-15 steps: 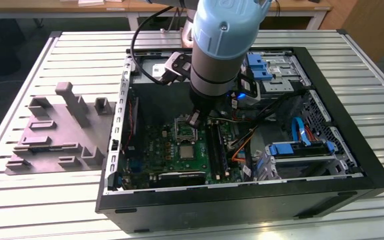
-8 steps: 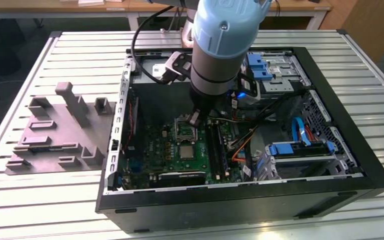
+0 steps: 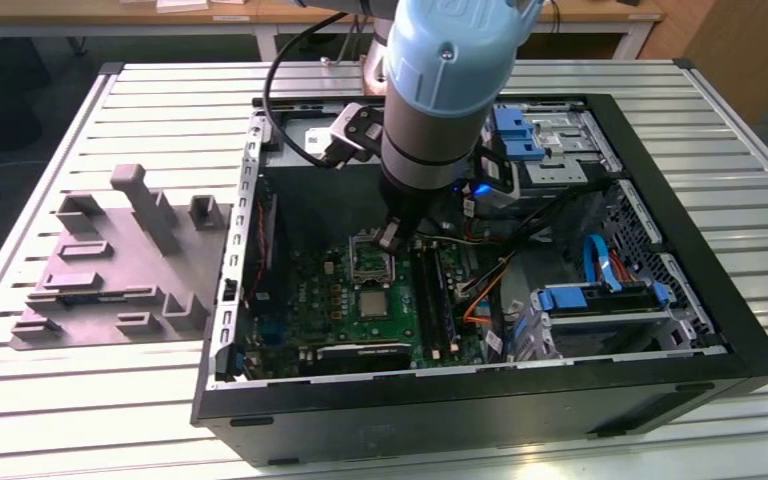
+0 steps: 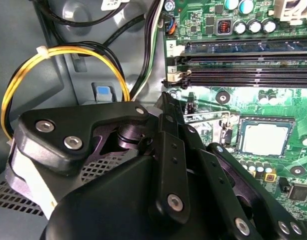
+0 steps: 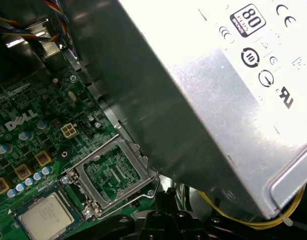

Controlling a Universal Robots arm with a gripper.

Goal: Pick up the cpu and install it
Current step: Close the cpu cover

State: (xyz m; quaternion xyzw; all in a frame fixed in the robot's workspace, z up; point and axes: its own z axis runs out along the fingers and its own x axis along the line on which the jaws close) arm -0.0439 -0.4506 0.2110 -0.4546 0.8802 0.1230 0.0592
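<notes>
Inside the open computer case (image 3: 704, 300), the gripper (image 3: 390, 238) is lowered over the green motherboard (image 3: 344, 300), just beside the raised load frame (image 3: 371, 262) of the processor socket. Its fingers are shut. Nothing can be seen held in it.

The cpu (image 3: 375, 304) lies flat in the socket on the motherboard, just beyond the gripper on the side of the case's near wall in the exterior view, apart from the gripper. In the second wrist view the cpu (image 4: 264, 138) shows its silvery top with a pale rim, seated square within the socket surround. In the first wrist view the cpu (image 5: 45, 216) sits next to the open load frame (image 5: 113, 175), which stands tilted up.

The black memory slots (image 4: 248, 62) run alongside the socket, near the gripper. The grey power-supply box (image 5: 218, 95) sits close above the load frame in the first wrist view. A yellow cable loop (image 4: 58, 50) hangs near the linkage. Well away from the gripper, outside the case, a grey fixture block (image 3: 117, 260) rests on the slatted table (image 3: 91, 400).
</notes>
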